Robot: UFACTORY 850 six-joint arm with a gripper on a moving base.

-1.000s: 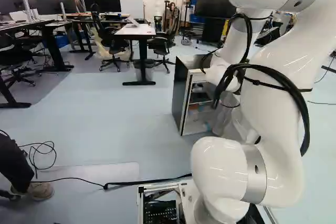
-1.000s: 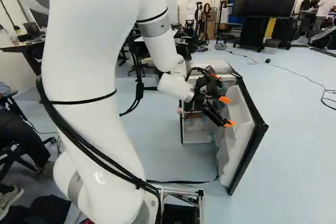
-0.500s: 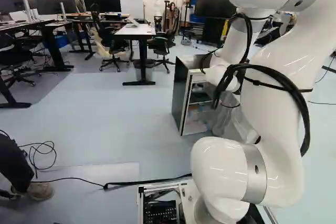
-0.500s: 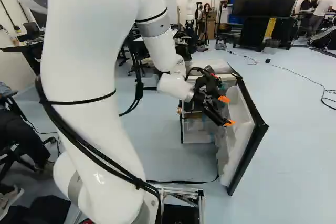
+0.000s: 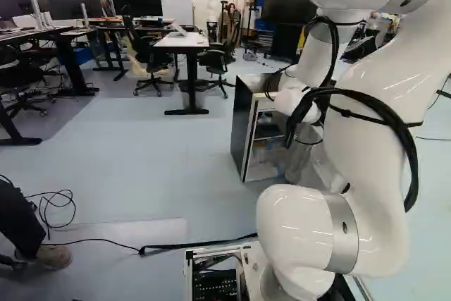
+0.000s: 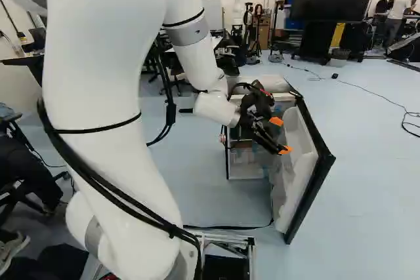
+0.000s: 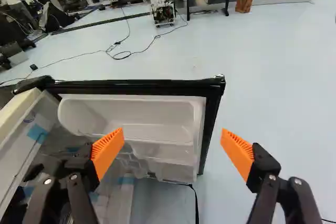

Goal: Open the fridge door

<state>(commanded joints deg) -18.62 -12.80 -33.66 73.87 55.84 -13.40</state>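
In the right base view my gripper (image 6: pixel 281 136) is at the inner side of the fridge door (image 6: pixel 308 181), which stands swung wide from the fridge body (image 6: pixel 247 170). The fridge's dark side (image 5: pixel 242 121) shows in the left base view, where the arm hides the gripper. Seen from the wrist, the gripper (image 7: pixel 172 153) has its orange-padded fingers wide apart with nothing gripped. The door's white inner shelves (image 7: pixel 142 124) and black edge lie ahead of and between the fingers. Whether a finger touches the door I cannot tell.
Another robot (image 7: pixel 161 1) stands beyond the door, with a cable (image 7: pixel 121 53) on the floor between. Desks (image 5: pixel 184 41) and chairs are farther off. A person's leg and shoe (image 5: pixel 53 255) show left of the base. A black strap (image 6: pixel 230 227) lies near the door's foot.
The arm has shifted slightly, drawing the gripper a little back towards the left of the right base view. The fridge door and the base have not visibly moved.
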